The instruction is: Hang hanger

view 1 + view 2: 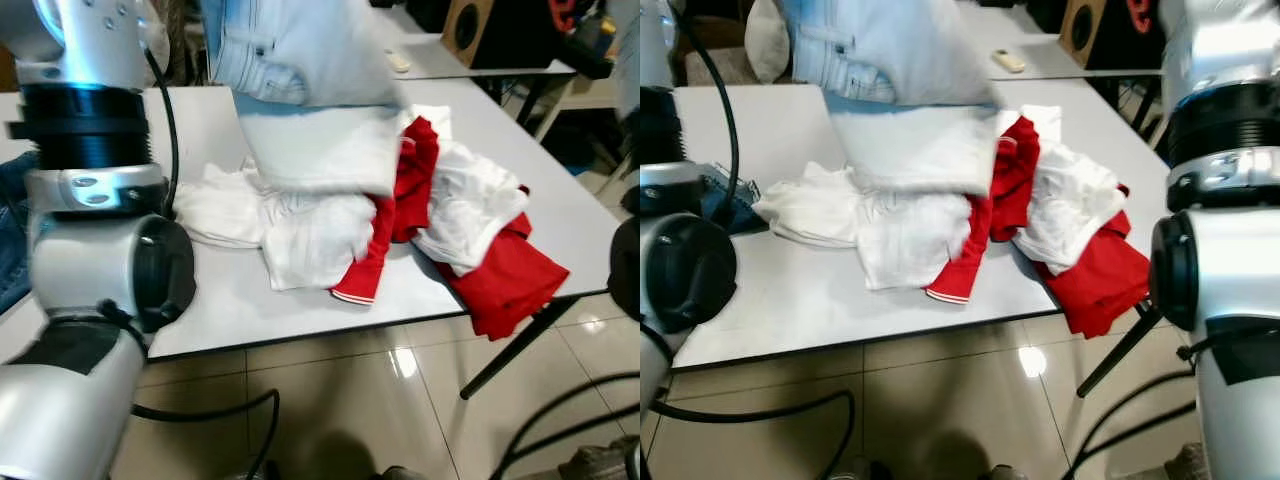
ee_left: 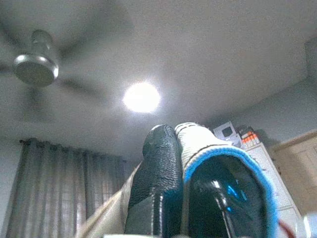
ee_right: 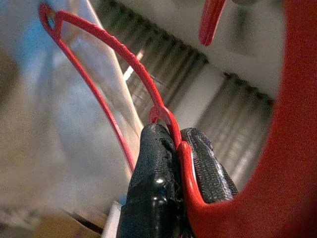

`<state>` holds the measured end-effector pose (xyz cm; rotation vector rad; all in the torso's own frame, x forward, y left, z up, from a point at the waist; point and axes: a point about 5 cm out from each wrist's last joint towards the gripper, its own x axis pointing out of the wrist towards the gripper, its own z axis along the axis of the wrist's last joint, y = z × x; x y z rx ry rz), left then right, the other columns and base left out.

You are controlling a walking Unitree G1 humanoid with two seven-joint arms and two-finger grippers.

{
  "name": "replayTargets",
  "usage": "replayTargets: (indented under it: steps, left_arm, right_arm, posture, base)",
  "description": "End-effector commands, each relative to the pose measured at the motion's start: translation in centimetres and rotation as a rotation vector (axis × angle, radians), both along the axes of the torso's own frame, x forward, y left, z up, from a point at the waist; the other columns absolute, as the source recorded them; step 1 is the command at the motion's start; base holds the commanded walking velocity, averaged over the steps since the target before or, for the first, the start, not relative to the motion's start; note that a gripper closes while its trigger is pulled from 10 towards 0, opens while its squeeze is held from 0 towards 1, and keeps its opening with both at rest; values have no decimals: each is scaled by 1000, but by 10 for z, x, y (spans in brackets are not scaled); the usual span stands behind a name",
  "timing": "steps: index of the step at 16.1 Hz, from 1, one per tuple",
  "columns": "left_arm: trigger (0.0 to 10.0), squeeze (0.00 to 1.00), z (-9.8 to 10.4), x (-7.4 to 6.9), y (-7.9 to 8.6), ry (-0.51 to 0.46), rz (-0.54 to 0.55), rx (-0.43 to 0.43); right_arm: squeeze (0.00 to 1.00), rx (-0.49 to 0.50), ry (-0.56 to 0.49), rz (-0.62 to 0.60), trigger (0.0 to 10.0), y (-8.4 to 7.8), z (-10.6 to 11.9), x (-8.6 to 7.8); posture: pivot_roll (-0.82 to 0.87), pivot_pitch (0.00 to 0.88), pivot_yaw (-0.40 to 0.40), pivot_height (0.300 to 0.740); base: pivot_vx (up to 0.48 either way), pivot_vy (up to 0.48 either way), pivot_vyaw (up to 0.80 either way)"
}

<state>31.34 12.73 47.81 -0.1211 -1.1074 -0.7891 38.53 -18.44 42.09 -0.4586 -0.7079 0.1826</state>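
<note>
My right gripper [image 3: 173, 144] is clamped on the thin red hanger [image 3: 124, 59] near its hook, raised beside the pale jeans. Its wire frame arcs away beyond my fingertips. My left gripper [image 2: 181, 144] is closed, pinching pale blue-edged cloth [image 2: 223, 153].

text: none legible | labels: none | brands: none | numbers: none | signs: none

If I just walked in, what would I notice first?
Probably the messy heap of white and red clothes on the white table, with a pale garment hanging above it. Up close, the right gripper pinches a thin red hanger, while the left gripper points up toward the ceiling light.
</note>
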Motion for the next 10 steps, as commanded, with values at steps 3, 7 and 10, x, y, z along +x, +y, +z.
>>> replayTargets:
  steps: [3, 7, 10]
  left_arm:
    - [10000, 0, -65, 28, -27, 125, 5, 90]
    - [10000, 0, -244, 55, -70, 509, 142, 572]
    - [10000, 0, -281, 64, -57, 648, 289, 666]
  right_arm:
    - [0, -85, 57, -113, 10000, -15, -65, 10]
    - [0, -171, 320, -24, 10000, -37, -185, -16]
    - [0, -239, 438, 50, 10000, -53, -217, -53]
  posture:
    - [-126, 0, 18, 740]
    - [-151, 0, 48, 740]
    - [-164, 0, 68, 740]
  base:
    - [0, 0, 0]
    - [0, 0, 0]
    - [0, 0, 0]
